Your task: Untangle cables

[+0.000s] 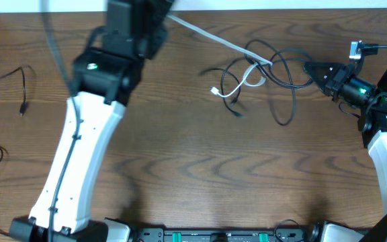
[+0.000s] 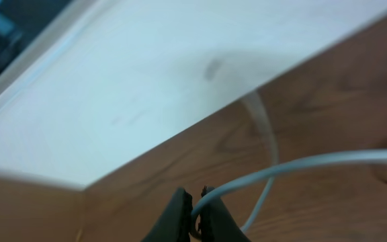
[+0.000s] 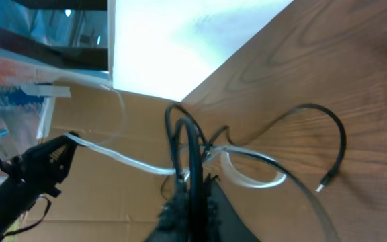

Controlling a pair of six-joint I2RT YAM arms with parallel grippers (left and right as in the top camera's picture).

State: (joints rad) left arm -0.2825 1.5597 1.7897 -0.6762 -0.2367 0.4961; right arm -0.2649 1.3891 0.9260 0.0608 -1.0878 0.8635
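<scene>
- Jaws are clamped: left jaws on the white cable (image 2: 328, 160), right jaws on a black cable (image 3: 192, 148).
- Cords (image 1: 274, 70) judged limp, light, slippery; best gripped beside crossings.

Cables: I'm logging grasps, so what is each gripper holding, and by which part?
Left gripper pinches the white cable partway along, away from the tangle. Right gripper pinches a black cable on a loop at the tangle's edge.

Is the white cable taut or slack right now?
Taut: the white cable runs straight from the shut left gripper to the black cables, where its far end loops slack.
</scene>
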